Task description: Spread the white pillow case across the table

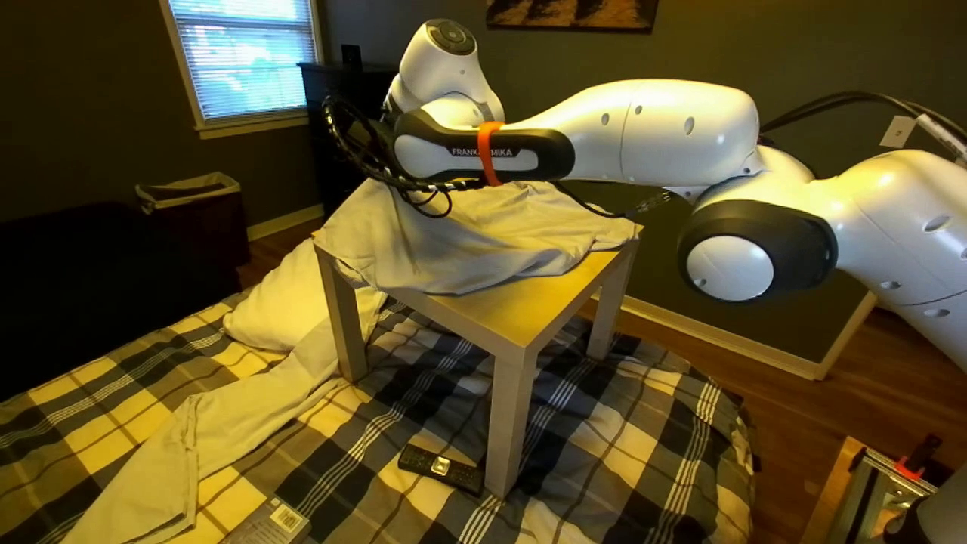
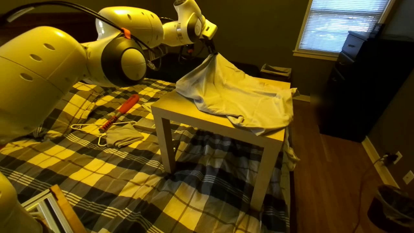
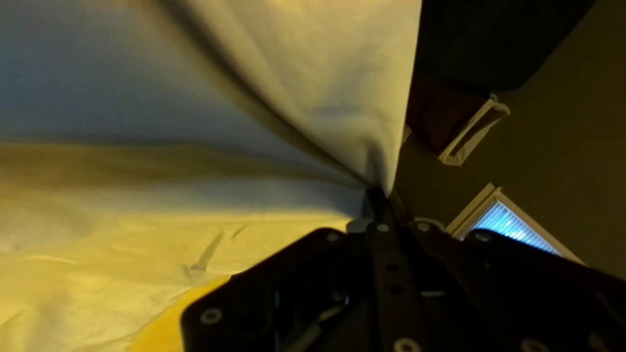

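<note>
- Plaid bedding (image 2: 136, 181) lay beneath the table (image 1: 521, 302), whose visible legs stood on it.
- Across part of the tan top sprawled the white pillow case (image 2: 239, 94), wrinkled, with one portion raised to a peak.
- At that peak, above the tabletop, the gripper (image 2: 212, 51) had its jaws pinched together on the fabric.
- Bare wood showed around a near corner in an exterior view.
- Just beside one leg lay a dark remote (image 1: 440, 467).
</note>
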